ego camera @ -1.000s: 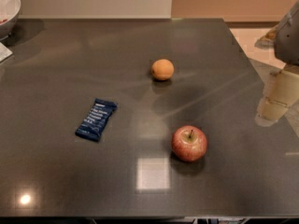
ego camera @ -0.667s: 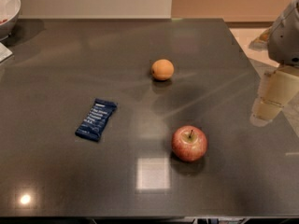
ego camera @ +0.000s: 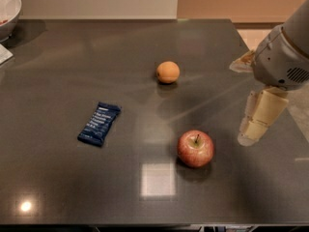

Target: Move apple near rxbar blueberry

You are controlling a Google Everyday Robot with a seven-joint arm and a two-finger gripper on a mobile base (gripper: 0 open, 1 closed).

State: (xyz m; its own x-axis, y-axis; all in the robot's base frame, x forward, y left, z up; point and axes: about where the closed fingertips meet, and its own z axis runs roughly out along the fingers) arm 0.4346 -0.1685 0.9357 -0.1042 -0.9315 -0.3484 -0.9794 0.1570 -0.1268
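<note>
Hovering just right of the apple (ego camera: 195, 148), the gripper (ego camera: 252, 133) is facing the reach step; it is open. The apple is lying well apart from the rxbar blueberry (ego camera: 99, 123); the next move is probably calling for centring over the apple.

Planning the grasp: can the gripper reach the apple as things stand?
Probably yes. The gripper hangs close beside the apple, with only bare table between them; the orange fruit and rxbar blueberry lie well off that path.

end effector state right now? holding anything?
End effector: open; carries nothing, sits right of the apple, not touching it.
</note>
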